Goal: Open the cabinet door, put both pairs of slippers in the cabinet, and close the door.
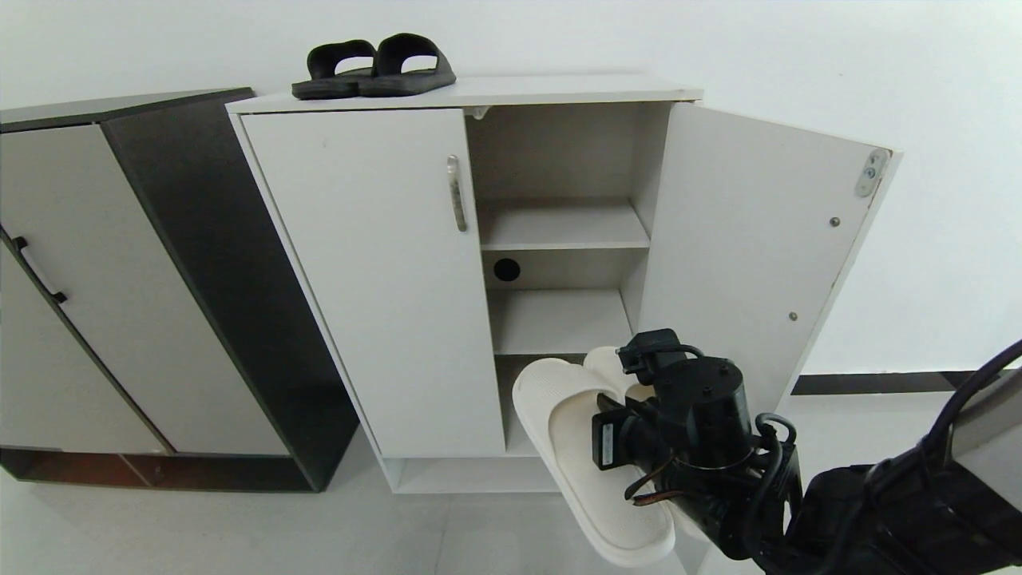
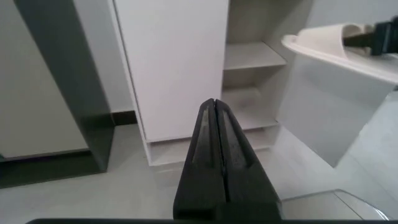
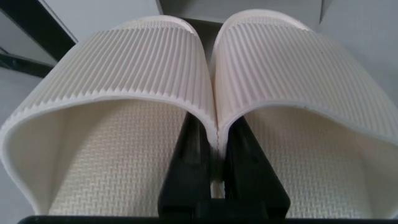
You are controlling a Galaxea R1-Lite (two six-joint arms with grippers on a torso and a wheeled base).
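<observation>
- Left claw (image 2: pixel 215 111): its two fingers lie pressed flat together along their whole length, with nothing between them.
- Right claw (image 3: pixel 216 146): clamped on the touching inner edges of the white slippers (image 3: pixel 118 81), one slipper on each side of it.
- Right wrist (image 1: pixel 703 407): just behind its claw, arm stretched forward.

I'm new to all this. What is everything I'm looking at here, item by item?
white slippers: one pair, cream-white, held low in front of the open cabinet.
black slippers: one pair, black, on top of the white cabinet.
white cabinet: one, white; its right-hand door swung open.
dark cabinet: one, dark grey with pale doors, left of the white cabinet.
left end effector: one, black, shut, holding nothing.
right end effector: one, black, shut on the white slippers.
</observation>
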